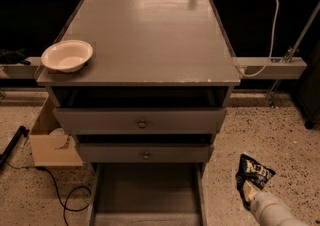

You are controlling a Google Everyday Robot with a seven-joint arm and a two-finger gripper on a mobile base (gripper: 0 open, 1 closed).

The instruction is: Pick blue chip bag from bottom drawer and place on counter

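Gripper (pixel 248 192): we are clenching the bag (pixel 254 172), low right of the drawer (pixel 145 190).
Drawer: standing pulled out.
Bench (pixel 150 40): carrying a bowl (pixel 67 56) at its left edge.

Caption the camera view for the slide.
Gripper at lower right holds blue chip bag beside open bottom drawer, below counter.

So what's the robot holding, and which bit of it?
The gripper, low on the right beside the bottom drawer, holds the blue chip bag by its lower end.
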